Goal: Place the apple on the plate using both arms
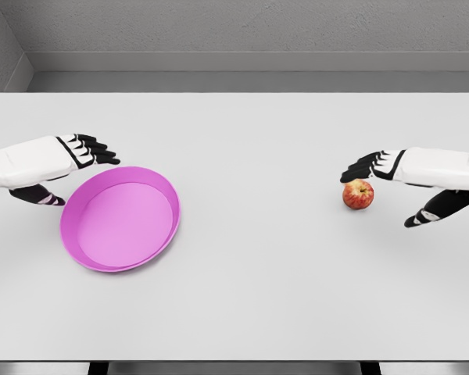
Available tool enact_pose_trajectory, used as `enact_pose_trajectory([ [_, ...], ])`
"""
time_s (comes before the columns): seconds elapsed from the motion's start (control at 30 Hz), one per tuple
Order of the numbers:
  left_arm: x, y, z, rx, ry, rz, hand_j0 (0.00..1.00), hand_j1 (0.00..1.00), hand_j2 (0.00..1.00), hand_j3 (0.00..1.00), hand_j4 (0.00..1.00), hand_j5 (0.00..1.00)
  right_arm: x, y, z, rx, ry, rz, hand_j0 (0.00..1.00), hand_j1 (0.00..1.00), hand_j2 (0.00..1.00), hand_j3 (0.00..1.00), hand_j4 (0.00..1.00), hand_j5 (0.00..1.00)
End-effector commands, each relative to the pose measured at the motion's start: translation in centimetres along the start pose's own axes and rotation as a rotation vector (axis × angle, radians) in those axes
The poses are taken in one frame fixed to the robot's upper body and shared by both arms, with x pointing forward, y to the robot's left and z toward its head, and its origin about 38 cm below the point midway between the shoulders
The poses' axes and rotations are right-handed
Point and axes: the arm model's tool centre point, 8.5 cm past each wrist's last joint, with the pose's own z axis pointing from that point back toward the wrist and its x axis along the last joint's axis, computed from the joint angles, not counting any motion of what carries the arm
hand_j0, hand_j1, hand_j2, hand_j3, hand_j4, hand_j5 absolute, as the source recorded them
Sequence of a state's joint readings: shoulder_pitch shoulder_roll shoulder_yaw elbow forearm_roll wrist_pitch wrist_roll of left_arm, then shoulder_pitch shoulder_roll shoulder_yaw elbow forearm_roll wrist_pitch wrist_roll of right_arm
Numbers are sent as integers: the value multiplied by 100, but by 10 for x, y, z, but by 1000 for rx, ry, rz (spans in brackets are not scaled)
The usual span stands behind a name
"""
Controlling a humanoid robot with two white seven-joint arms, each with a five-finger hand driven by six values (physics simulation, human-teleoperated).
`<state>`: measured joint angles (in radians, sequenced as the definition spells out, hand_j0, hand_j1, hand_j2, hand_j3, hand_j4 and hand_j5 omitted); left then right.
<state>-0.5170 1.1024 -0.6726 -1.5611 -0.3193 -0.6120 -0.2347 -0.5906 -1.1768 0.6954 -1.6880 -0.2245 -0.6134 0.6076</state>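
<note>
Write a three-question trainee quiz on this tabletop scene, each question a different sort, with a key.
1. True or false: the apple lies on the plate.
2. Multiple choice: the hand nearest the apple is A) the left hand, B) the right hand, C) neither, both are equally near.
3. Fill in: the plate's colour is ____.

Key:
1. False; it sits on the table, far to the plate's right.
2. B; its fingers are open just above the apple's back edge, not yet closed on it.
3. Pink.

Left hand [59, 168] and right hand [406, 181] hover, fingers spread.
</note>
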Motion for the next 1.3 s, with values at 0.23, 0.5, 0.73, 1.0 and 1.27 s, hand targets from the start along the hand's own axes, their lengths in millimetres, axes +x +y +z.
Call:
enact_pose_trajectory([
  [0.23,-2,0,1,-16,5,3,100,100,100,100,100,100,-22,-10,-31,-81,59,-131,100,100,100,100,100,100],
  [0.5,-2,1,1,-15,5,2,100,100,100,100,100,100,-48,18,-29,5,162,-137,100,100,100,100,100,100],
  [0.73,-2,1,1,-18,5,2,100,100,100,100,100,100,-61,29,-45,34,184,-141,100,100,100,100,100,100],
  [1.0,-2,0,0,-32,4,0,100,100,100,100,100,100,-71,35,-49,55,229,-138,100,100,100,100,100,100],
  [1.27,-1,0,0,-34,2,1,100,100,100,100,100,100,-84,43,-61,75,250,-149,100,100,100,100,100,100],
])
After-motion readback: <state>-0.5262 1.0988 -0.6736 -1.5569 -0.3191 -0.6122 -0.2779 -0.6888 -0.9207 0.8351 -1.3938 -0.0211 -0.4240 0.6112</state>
